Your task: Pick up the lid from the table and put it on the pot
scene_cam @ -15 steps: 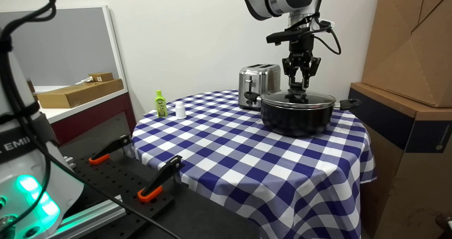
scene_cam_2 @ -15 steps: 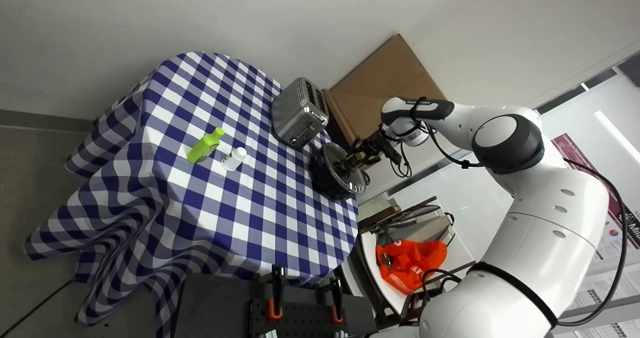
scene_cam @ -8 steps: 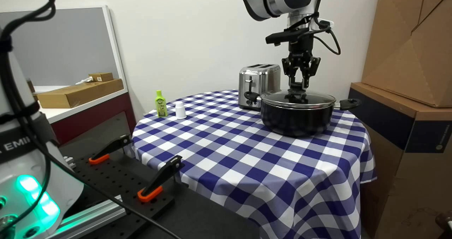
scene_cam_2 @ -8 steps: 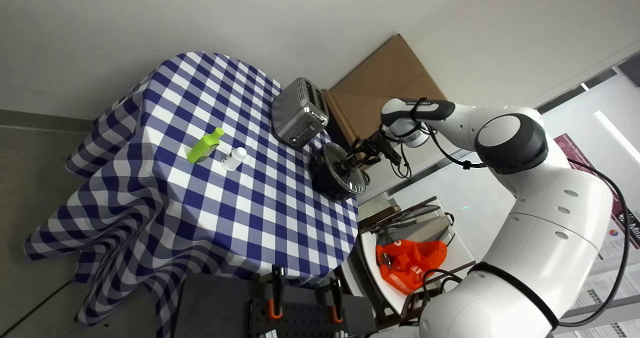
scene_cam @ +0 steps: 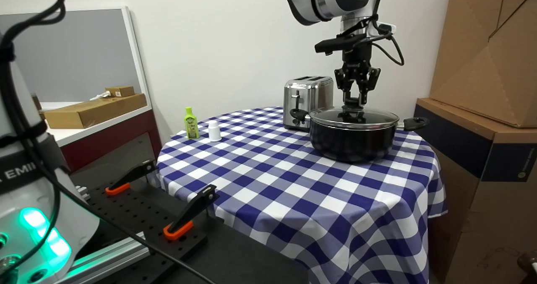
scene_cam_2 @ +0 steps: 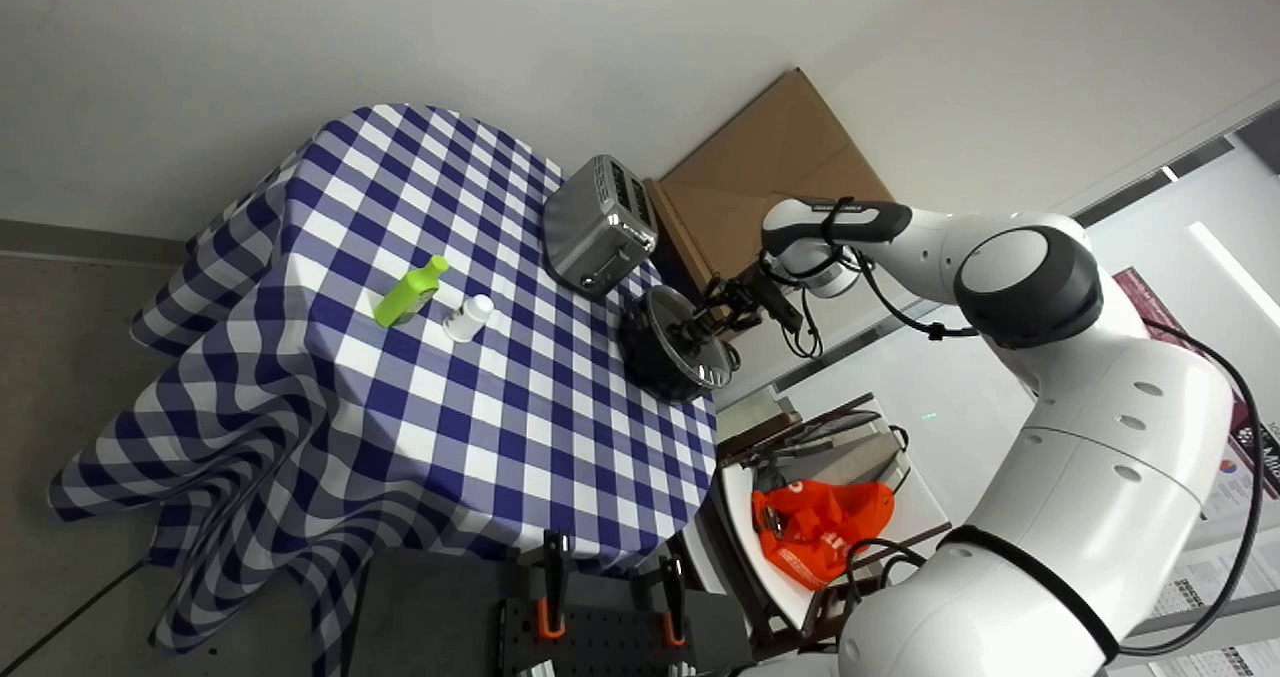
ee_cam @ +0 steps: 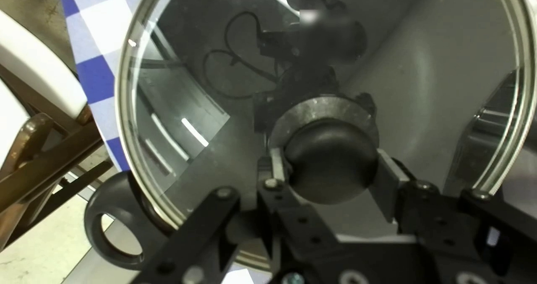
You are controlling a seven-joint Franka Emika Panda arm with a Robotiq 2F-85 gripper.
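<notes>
The clear glass lid (scene_cam: 375,117) rests flat on top of the black pot (scene_cam: 352,143), with its rim meeting the pot's rim. In an exterior view the lid (scene_cam_2: 660,307) and pot (scene_cam_2: 648,362) stand at the edge of the checked table (scene_cam_2: 520,447). My gripper (scene_cam: 354,101) points straight down over the lid's centre. In the wrist view the black knob (ee_cam: 331,158) sits between the pads (ee_cam: 388,175), which appear to touch it on both sides. The lid's glass (ee_cam: 402,87) fills most of that view. One pot handle (ee_cam: 94,225) shows at lower left.
A steel toaster (scene_cam: 308,101) stands close beside the pot. A green bottle (scene_cam: 191,124) and a white bottle (scene_cam: 214,131) stand at the table's far side. Large cardboard boxes (scene_cam: 482,66) rise beside the pot. A chair with an orange bag (scene_cam_2: 825,527) stands near the table.
The arm's upper links shift very slightly. The gripper, lid and pot stay in the same place.
</notes>
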